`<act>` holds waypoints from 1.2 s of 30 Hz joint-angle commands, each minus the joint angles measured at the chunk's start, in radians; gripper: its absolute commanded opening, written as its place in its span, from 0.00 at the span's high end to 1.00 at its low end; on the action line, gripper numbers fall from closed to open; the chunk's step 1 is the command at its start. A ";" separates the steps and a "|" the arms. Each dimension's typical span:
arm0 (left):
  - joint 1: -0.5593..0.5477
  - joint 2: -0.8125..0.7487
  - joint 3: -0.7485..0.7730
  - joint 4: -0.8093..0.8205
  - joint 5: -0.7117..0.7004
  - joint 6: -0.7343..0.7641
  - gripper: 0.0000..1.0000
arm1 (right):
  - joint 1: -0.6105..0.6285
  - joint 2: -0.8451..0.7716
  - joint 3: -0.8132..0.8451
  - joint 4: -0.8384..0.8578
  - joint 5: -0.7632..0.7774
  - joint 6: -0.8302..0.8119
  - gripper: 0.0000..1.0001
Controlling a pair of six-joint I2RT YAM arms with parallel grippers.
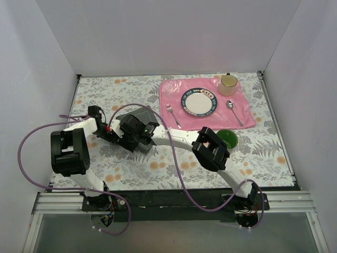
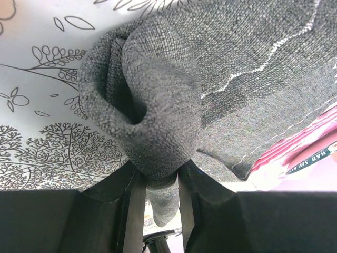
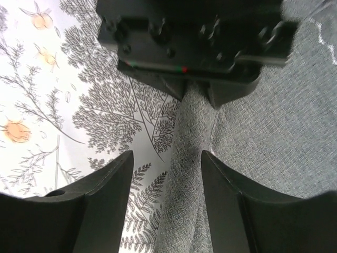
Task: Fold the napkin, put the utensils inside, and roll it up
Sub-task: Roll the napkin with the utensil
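The dark grey napkin [image 1: 139,113] lies bunched on the flowered tablecloth, left of the pink placemat [image 1: 172,90]. My left gripper [image 1: 125,138] is shut on a raised fold of the napkin [image 2: 158,105], pinched between its fingers [image 2: 135,211]. My right gripper [image 1: 141,135] faces it, open, its jaws on either side of a ridge of the napkin [image 3: 189,174] without closing on it; the left gripper's body [image 3: 195,47] fills the top of the right wrist view. A fork [image 1: 173,116] and a spoon [image 1: 234,112] lie on the placemat.
A patterned plate [image 1: 199,101] sits between fork and spoon, a cream cup [image 1: 228,84] stands at the mat's far right corner, and a green bowl [image 1: 227,138] stands by the right arm's elbow. White walls enclose the table on three sides.
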 commanded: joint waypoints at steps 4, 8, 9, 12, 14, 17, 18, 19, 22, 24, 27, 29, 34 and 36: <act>0.004 0.019 -0.036 -0.099 -0.028 0.016 1.00 | 0.007 -0.008 -0.092 0.171 0.067 -0.040 0.41; 0.007 0.015 -0.047 -0.096 -0.028 0.016 1.00 | 0.007 0.008 -0.101 0.201 0.075 -0.043 0.43; 0.007 0.016 -0.052 -0.096 -0.025 0.016 1.00 | 0.005 0.012 -0.103 0.213 0.075 -0.043 0.45; 0.013 0.012 -0.062 -0.091 -0.015 0.020 1.00 | 0.007 0.038 -0.100 0.228 0.072 -0.036 0.50; 0.020 0.004 -0.067 -0.088 -0.014 0.023 1.00 | 0.005 0.056 -0.094 0.227 0.069 -0.033 0.53; 0.037 -0.013 -0.088 -0.076 -0.003 0.030 1.00 | 0.002 0.074 -0.091 0.216 0.052 -0.024 0.61; 0.043 -0.017 -0.095 -0.072 0.001 0.032 1.00 | 0.001 0.076 -0.092 0.214 0.046 -0.021 0.62; 0.045 -0.020 -0.102 -0.070 0.003 0.032 1.00 | -0.002 0.081 -0.092 0.211 0.038 -0.010 0.62; 0.051 -0.025 -0.115 -0.059 0.017 0.038 1.00 | -0.005 0.094 -0.088 0.198 0.032 0.005 0.69; 0.056 -0.036 -0.121 -0.052 0.026 0.047 1.00 | -0.008 0.102 -0.057 0.152 -0.011 0.025 0.77; 0.077 -0.112 -0.150 0.000 0.052 0.075 1.00 | -0.011 0.117 -0.020 0.072 -0.072 0.075 0.87; 0.088 -0.186 -0.206 0.089 0.057 0.078 0.76 | -0.015 0.114 -0.017 0.050 -0.106 0.105 0.90; 0.105 -0.306 -0.243 0.165 0.067 0.084 0.54 | -0.039 0.108 -0.006 0.015 -0.208 0.238 0.98; 0.111 -0.321 -0.256 0.169 0.073 0.090 0.44 | -0.053 0.125 0.006 -0.003 -0.262 0.264 0.99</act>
